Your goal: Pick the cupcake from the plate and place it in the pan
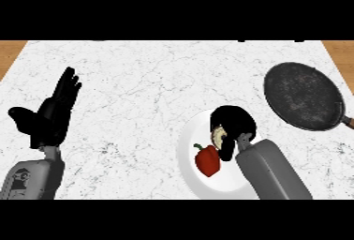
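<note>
While the right hand (233, 123) curls round the cupcake (218, 136) on the white plate (190, 140), a red pepper (207, 161) lies just beside it at seven o'clock. Light, soft and crumbly by the look of it, the cupcake is best held low on its sides, not squeezed at the top. At two o'clock waits the dark pan (304, 96). At nine o'clock the left hand (52, 112) rests, fingers straight.
</note>
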`<action>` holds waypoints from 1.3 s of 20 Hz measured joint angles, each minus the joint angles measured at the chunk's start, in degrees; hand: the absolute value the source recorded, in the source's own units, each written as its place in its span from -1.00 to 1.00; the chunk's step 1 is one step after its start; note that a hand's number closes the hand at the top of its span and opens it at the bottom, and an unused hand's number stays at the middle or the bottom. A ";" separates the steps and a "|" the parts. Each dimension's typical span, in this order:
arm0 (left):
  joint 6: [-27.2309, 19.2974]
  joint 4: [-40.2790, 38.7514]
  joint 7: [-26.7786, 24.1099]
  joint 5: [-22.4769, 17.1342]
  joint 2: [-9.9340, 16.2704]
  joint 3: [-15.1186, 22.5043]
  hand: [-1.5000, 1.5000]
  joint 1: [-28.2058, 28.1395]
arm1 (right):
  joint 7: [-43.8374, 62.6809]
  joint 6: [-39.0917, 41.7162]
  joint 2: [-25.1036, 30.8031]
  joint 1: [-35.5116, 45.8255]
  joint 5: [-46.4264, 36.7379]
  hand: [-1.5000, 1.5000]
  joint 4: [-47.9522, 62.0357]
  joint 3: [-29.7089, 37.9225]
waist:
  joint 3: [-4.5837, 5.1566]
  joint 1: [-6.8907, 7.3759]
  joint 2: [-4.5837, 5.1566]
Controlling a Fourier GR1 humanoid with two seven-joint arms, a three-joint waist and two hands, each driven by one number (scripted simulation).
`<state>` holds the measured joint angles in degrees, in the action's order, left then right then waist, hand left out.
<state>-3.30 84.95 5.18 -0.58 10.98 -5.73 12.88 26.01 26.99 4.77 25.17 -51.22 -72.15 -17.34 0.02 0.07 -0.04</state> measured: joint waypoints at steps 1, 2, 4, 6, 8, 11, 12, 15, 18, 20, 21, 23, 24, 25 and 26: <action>0.05 -1.03 -1.21 0.21 -0.05 -0.13 0.00 -0.05 | 2.72 -1.19 -1.02 0.33 0.34 1.00 -0.05 -0.87 | -0.01 0.05 0.03; -0.49 -1.09 -0.96 0.72 -0.56 0.38 0.00 0.50 | 5.85 -2.84 -1.81 1.16 0.99 1.00 0.61 -2.01 | 0.00 0.25 0.06; -0.10 -1.84 -1.22 0.56 -0.65 0.47 0.00 1.28 | 12.93 -7.45 -2.93 2.82 3.45 1.00 2.09 -4.84 | -0.01 1.06 0.19; 0.01 -1.81 -1.38 0.65 -0.86 0.76 0.00 1.41 | 19.19 -12.33 -3.64 4.30 4.64 1.00 2.92 -7.74 | -0.02 1.40 0.20; 0.27 -1.18 -0.67 0.30 -0.63 0.60 0.00 1.41 | 24.34 -16.88 -4.07 5.85 3.12 1.00 1.99 -10.60 | -0.02 1.49 0.07; 0.06 -1.22 -0.25 0.52 -0.60 0.59 0.00 1.51 | 28.85 -22.14 -4.37 9.31 -2.04 1.00 0.46 -13.25 | -0.01 1.21 -0.06; 0.01 -1.22 -0.24 0.44 -0.60 0.44 0.00 1.44 | 30.12 -23.33 -4.42 10.06 -3.80 1.00 -0.45 -14.06 | 0.00 1.01 -0.11; -0.03 -1.24 -0.06 0.62 -0.36 0.28 0.00 1.43 | 32.78 -26.27 -4.47 13.07 -7.23 1.00 -2.63 -14.80 | 0.00 0.71 -0.12; -0.29 -1.90 0.16 0.59 -0.44 -0.06 0.00 2.02 | 34.13 -27.30 -4.40 14.18 -10.98 1.00 -6.29 -14.17 | 0.00 0.09 -0.16; -0.01 -1.02 0.30 0.38 -0.27 -0.14 0.00 1.41 | 34.33 -28.02 -4.12 15.07 -13.45 1.00 -6.87 -12.40 | 0.00 0.10 -0.16; -0.01 -0.87 0.39 0.33 -0.20 -0.26 0.00 1.43 | 34.22 -28.25 -3.67 15.48 -14.02 1.00 -7.88 -11.14 | -0.01 0.01 -0.14; 0.04 -0.17 0.87 0.23 -0.14 -0.26 0.00 1.38 | 33.75 -30.09 -3.20 15.08 -15.03 1.00 -9.24 -8.74 | -0.02 -0.05 -0.14; 0.17 -0.40 0.70 0.04 0.00 -0.57 0.00 1.17 | 33.42 -30.96 -2.86 14.46 -15.23 1.00 -10.63 -7.64 | -0.03 -0.17 -0.13; 0.04 -0.67 0.87 0.10 0.00 -0.63 0.00 1.72 | 32.99 -31.79 -2.46 14.26 -15.43 1.00 -11.10 -6.25 | -0.02 -0.23 -0.09; 0.42 -0.93 0.42 -0.13 0.31 -0.95 0.00 1.47 | 32.19 -32.71 -1.80 14.31 -14.32 1.00 -12.12 -3.95 | -0.04 -0.28 -0.04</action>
<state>-2.89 84.01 5.60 -0.72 11.29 -6.68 14.35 58.20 -5.72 2.97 39.48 -65.54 -84.27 -21.29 -0.02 -0.21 -0.08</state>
